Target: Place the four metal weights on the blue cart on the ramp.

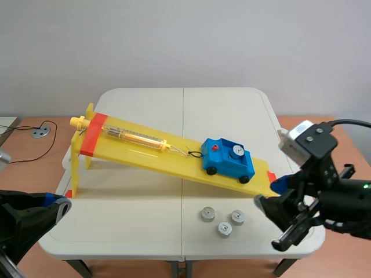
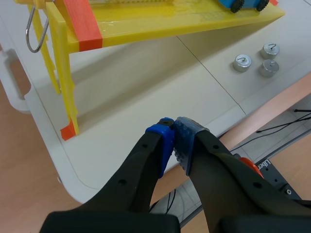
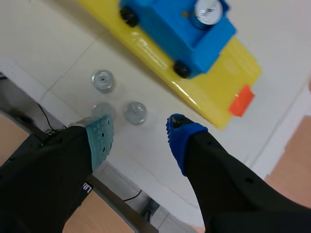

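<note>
Right end effector [image 1: 269,194] is partly open and holds nothing, over the near-right corner of the surface [image 1: 133,226]. Left end effector [image 2: 174,135] is pinched closed on nothing, pads touching, low off the near-left edge and well apart from everything.

Blue cart [image 1: 228,158] sits at the low end of the yellow ramp [image 1: 145,152], with one weight [image 1: 236,150] seated in its top. Three loose weights [image 1: 225,229] stand on the surface in a tight cluster, near each other but not touching, at 6 o'clock from the cart, just off the ramp's lower edge.

Key relation: in the scene view the cluster lies at about 8 o'clock from my right end effector, near. In the right wrist view the nearest weight [image 3: 134,112] sits just ahead, between my parted fingers. Another is half hidden behind my teal pad [image 3: 101,133].

My right arm is clearly nearer. The weights are short upright cylinders with no long axis, so I judge any jaw angle works. Next: come down on the nearest weight, close, carry it toward 12 o'clock onto the cart.
</note>
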Available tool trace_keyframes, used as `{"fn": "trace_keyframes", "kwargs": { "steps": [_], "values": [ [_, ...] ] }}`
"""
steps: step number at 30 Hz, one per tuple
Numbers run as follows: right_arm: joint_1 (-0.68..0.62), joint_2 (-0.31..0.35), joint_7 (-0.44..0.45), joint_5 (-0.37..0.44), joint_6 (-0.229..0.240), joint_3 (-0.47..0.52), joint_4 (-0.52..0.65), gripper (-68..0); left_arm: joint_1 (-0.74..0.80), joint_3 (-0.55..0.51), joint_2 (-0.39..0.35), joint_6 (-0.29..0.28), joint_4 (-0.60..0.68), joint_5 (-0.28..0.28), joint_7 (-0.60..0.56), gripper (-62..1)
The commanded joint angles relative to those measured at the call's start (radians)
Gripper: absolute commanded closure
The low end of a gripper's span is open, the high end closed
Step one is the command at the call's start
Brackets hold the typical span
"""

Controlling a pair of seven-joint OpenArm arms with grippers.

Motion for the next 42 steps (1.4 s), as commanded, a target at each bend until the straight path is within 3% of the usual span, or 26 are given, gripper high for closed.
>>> {"fn": "trace_keyframes", "kwargs": {
  "steps": [1,15,19,28,42],
  "values": [
    [0.056,0.043,0.16,0.005,-0.005,-0.012,0.038,-26.3,-0.004,-0.016,0.021,-0.044,0.076,-0.077,-0.097,-2.7],
    [0.174,-0.076,0.222,-0.104,-0.05,-0.127,-0.166,-26.3,-0.004,-0.016,0.021,-0.044,0.076,-0.077,-0.097,-2.7],
    [0.19,-0.093,0.224,-0.127,-0.055,-0.159,-0.211,-26.3,-0.004,-0.016,0.021,-0.044,0.076,-0.077,-0.097,-2.7],
    [0.217,-0.134,0.272,-0.193,-0.113,-0.199,-0.283,-26.3,-0.004,-0.016,0.021,-0.044,0.076,-0.077,-0.097,-2.7],
    [0.267,-0.156,0.312,-0.217,-0.13,-0.24,-0.369,-25.7,-0.004,-0.016,0.021,-0.044,0.076,-0.077,-0.097,-2.7]
  ]
}}
